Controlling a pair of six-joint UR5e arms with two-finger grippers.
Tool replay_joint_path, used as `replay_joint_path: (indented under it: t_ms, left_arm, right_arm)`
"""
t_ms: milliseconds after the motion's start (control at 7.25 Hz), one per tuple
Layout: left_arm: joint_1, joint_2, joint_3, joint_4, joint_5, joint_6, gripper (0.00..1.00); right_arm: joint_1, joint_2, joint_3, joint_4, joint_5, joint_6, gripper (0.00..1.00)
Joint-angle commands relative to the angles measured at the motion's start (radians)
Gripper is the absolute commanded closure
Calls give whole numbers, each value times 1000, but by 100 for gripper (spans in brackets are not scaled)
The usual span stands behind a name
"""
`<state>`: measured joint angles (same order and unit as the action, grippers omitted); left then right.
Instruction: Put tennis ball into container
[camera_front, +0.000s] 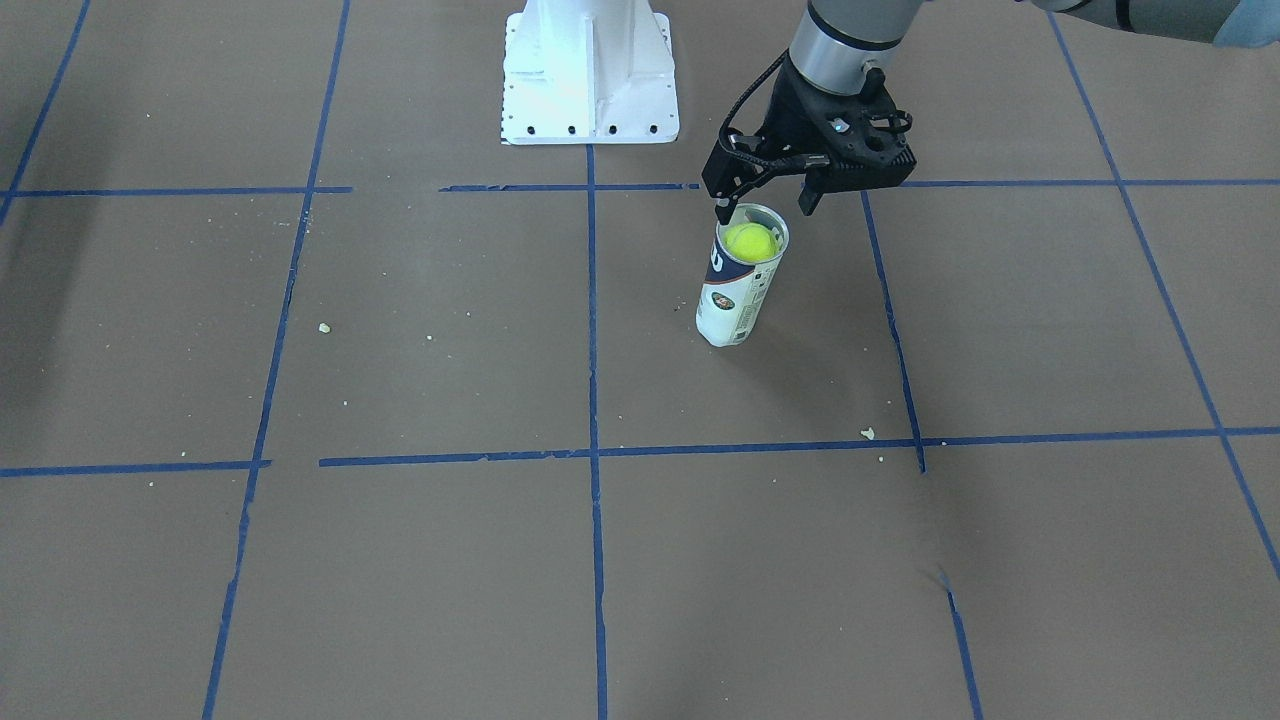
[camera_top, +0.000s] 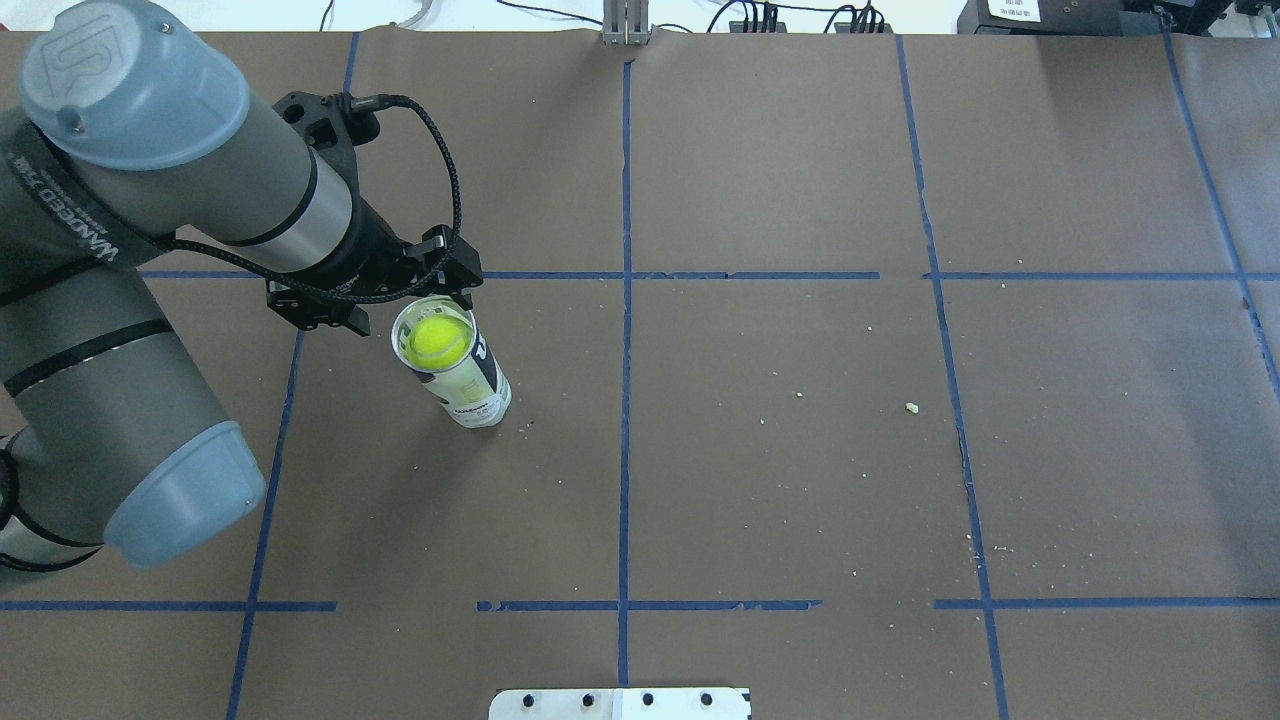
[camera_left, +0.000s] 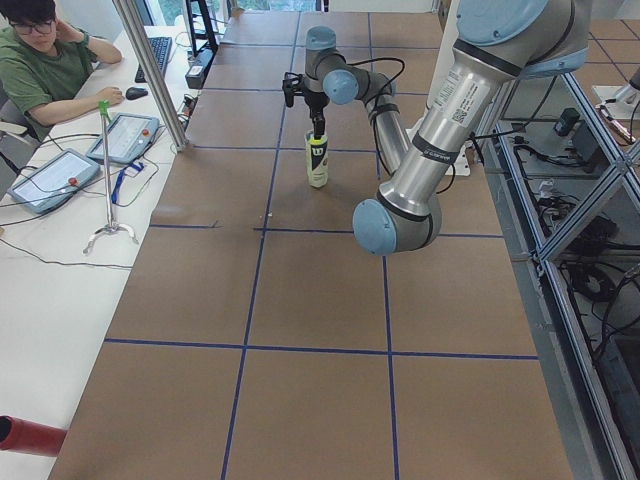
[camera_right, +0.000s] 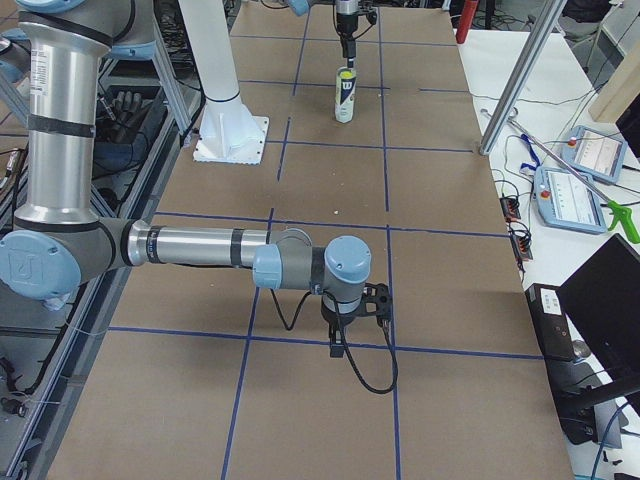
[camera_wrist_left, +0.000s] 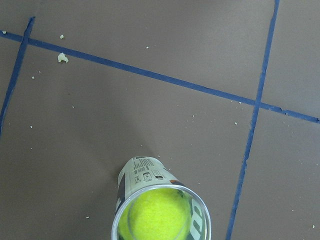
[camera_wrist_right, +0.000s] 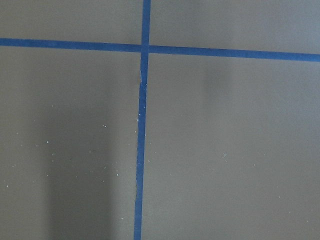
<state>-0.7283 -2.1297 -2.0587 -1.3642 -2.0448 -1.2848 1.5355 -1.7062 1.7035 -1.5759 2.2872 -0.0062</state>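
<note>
Brown paper crossed by blue tape lines covers the counter (camera_front: 400, 560), the largest thing we see, and the white pedestal (camera_front: 590, 70) is bolted down at the robot's side of it. Next in size is the left arm (camera_top: 150, 200), reaching out over the container. The right arm (camera_right: 190, 245) lies low over the counter, well apart from it. The right end effector (camera_right: 338, 350) points down at bare paper. It shows only in a side view, so we cannot tell whether its fingers are apart or together. The left end effector (camera_front: 765, 205) hangs just above the container (camera_front: 735, 300), its fingers spread wide with nothing between them, one to each side of the rim. Whether either finger touches the rim we cannot tell. The container stands upright and open at the top. The tennis ball (camera_front: 750, 242) sits inside it, just below the rim and free of the fingers; the label hides whatever lies under the ball.

We judge the drop made and the step in hand to be the retreat. To do it well we would hold the fingers spread and lift straight up before swinging away, since a slim, tall tube should tip at a light sideways knock. We would go slowly until the fingertips are above the rim. A few pale crumbs (camera_front: 867, 433) lie scattered on the paper, none in the way
</note>
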Motion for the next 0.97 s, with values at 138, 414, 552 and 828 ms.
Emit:
replay_joint_path:
  t_ms: [138, 414, 552, 828]
  left_arm:
    - [-103, 101, -12, -4, -9, 317, 1]
    - [-224, 222, 2, -12, -67, 588, 1]
    - [-332, 285, 12, -12, -143, 760, 1]
    - [-523, 442, 43, -15, -193, 1085, 0]
  right_arm:
    - [0, -1, -1, 1, 0, 0, 0]
    - [0, 0, -1, 1, 0, 0, 0]
    - [0, -1, -1, -1, 0, 0, 0]
    - [0, -1, -1, 1, 0, 0, 0]
